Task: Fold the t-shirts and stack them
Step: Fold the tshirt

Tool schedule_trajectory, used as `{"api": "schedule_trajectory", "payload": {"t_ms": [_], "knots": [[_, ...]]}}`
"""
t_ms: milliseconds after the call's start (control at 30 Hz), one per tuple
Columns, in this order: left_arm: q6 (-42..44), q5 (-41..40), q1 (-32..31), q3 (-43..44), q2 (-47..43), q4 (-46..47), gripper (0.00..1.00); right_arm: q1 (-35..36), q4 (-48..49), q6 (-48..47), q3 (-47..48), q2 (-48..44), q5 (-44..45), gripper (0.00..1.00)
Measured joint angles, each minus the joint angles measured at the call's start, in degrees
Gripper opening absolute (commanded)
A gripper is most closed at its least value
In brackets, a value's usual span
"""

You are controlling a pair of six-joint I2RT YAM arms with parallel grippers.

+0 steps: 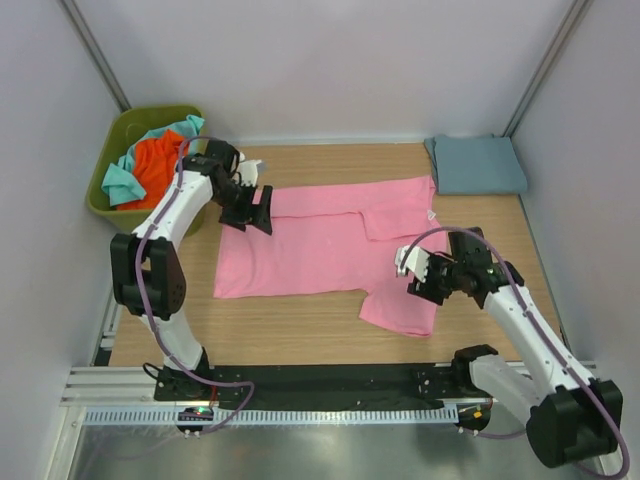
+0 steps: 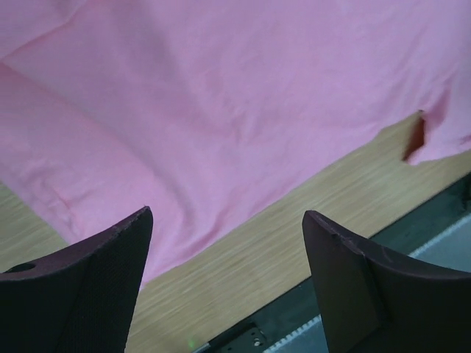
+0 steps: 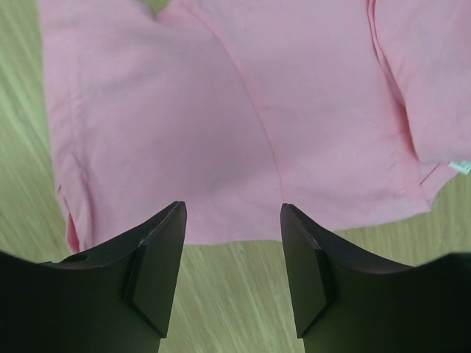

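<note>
Pink t-shirt [image 1: 320, 250]: long axis L–R; left gripper [image 1: 258, 212] at L end, right gripper [image 1: 415, 275] at near sleeve; both open, empty.

**A:** Bounded by what?

**B:** By plain white walls [image 1: 330, 70] at nine, twelve and three o'clock, joined at eleven and one o'clock by slanting grey metal posts [image 1: 95, 50].

**A:** And underneath?

**B:** Floored with a light wood-grain table [image 1: 300, 330]; edged at six o'clock by a black strip [image 1: 330, 380], then a slotted white cable duct [image 1: 330, 416], then dull grey metal [image 1: 330, 455]. Lit softly and evenly.
</note>
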Motion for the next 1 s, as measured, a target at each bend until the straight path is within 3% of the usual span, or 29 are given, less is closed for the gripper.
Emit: {"api": "schedule_trajectory", "payload": {"t_ms": [200,433,633,1000], "knots": [[2.47,-11.98,-0.11,-2.16,-0.09,1.4,0.8,2.32,-12.35,-15.58,-0.35,-7.63,-3.23,0.57],[4.81,-22.18,-0.09,-4.74,-0.11,1.73,0.81,2.36,-25.14,-26.21,-0.2,-4.85,-5.46,0.54],[5.95,-27.41,-0.07,-4.74,-0.15,1.79,0.81,3.74,-29.55,-28.7,0.79,0.72,-6.71,0.52],[6.29,-29.99,-0.09,-4.0,-0.13,1.75,0.81,9.16,-25.05,-23.71,-3.26,2.71,-4.28,0.48]]}}
